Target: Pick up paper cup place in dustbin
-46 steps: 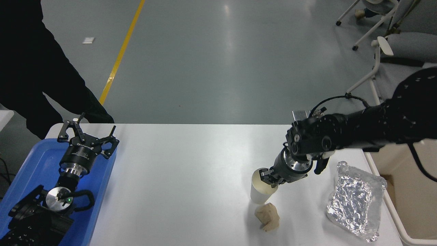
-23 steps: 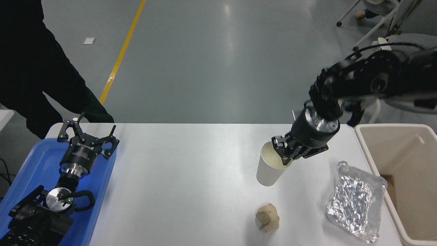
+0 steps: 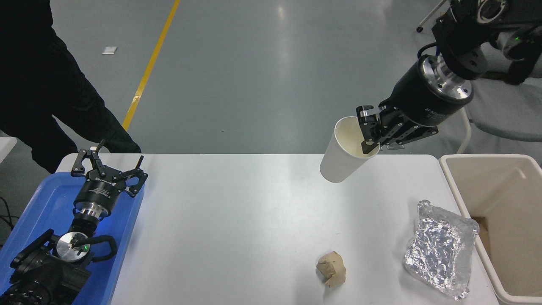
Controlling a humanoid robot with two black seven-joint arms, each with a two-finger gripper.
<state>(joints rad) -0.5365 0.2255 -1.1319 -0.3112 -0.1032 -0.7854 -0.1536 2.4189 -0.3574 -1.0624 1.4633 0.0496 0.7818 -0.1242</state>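
- Where the white tabletop (image 3: pixel 237 220) comes nearest the camera, a crumpled tan paper wad (image 3: pixel 331 274) lies on it, and a crinkled silver foil bag (image 3: pixel 440 249) sits to its right, near the tabletop's right edge.
- At the lower left, the left end effector (image 3: pixel 109 166) is parked over a blue plastic tray (image 3: pixel 29 216), its fingers spread wide.
- Beside the tabletop's right edge stands the large rectangular beige plastic dustbin (image 3: pixel 504 169); something brownish shows inside it, too little to identify.
- Above the tabletop's far right part, the right end effector (image 3: pixel 369 134) grips the rim of the small white paper cup (image 3: pixel 345 150), one finger inside, the cup tilted and clear of the surface, left of the dustbin.
- At the far left stands a person in dark clothing (image 3: pixel 42 80).
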